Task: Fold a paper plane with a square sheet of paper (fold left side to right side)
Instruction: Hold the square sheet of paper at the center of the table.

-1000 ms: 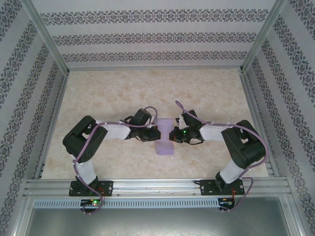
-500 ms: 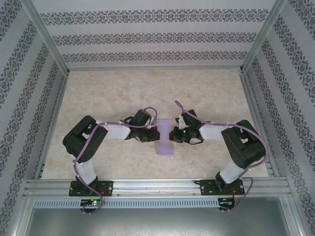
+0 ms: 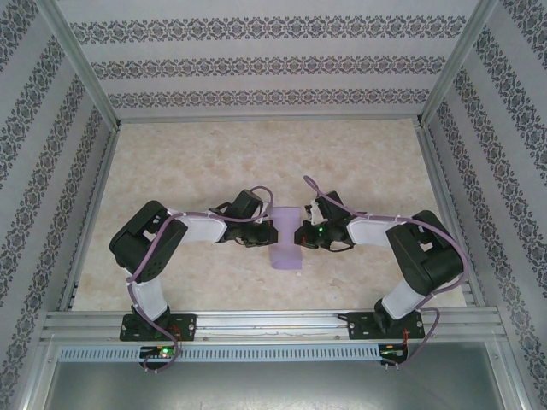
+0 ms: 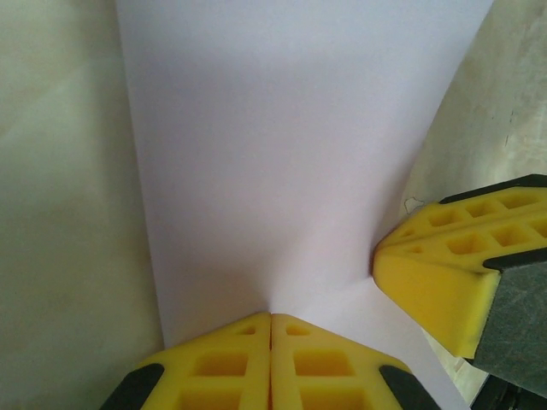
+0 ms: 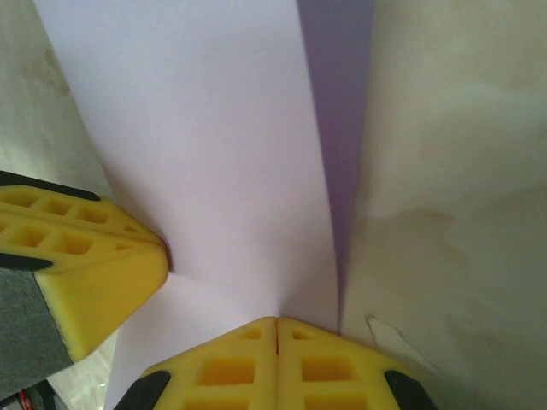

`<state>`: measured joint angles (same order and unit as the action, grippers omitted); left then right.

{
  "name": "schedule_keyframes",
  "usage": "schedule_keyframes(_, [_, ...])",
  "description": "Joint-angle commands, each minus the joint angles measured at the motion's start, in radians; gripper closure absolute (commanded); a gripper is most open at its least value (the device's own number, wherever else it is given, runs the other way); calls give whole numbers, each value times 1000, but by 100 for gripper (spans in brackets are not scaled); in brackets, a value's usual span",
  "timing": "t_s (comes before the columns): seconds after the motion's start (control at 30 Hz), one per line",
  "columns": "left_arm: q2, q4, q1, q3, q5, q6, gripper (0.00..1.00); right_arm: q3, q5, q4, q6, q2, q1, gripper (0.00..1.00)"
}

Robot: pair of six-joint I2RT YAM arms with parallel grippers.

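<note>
One sheet of paper, lavender, folded into a narrow strip, lies mid-bench between the two arms. Its long axis runs near to far. Left gripper: pads pressed together, pressing on the sheet near its left edge. Right gripper: pads likewise closed, pressing on it near the right edge, with a darker under-layer showing beside them. The two grippers face each other across the strip.
</note>
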<state>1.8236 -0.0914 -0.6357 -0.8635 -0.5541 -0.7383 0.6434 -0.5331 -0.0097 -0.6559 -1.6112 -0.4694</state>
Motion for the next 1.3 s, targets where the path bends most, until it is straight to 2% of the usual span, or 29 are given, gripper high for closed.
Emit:
schedule_keyframes(0.0, [38, 53, -9, 32, 32, 9, 93, -16, 34, -55, -7, 49, -6, 99])
schedule_keyframes(0.3, [46, 21, -10, 49, 30, -7, 93, 13, 5, -51, -19, 148, 3, 100])
schedule_keyframes(0.8, [53, 43, -15, 41, 37, 6, 93, 75, -55, 88, -70, -10, -39, 100])
schedule_keyframes(1.27, [58, 53, -25, 32, 31, 15, 93, 134, -6, 93, -83, -169, -46, 100])
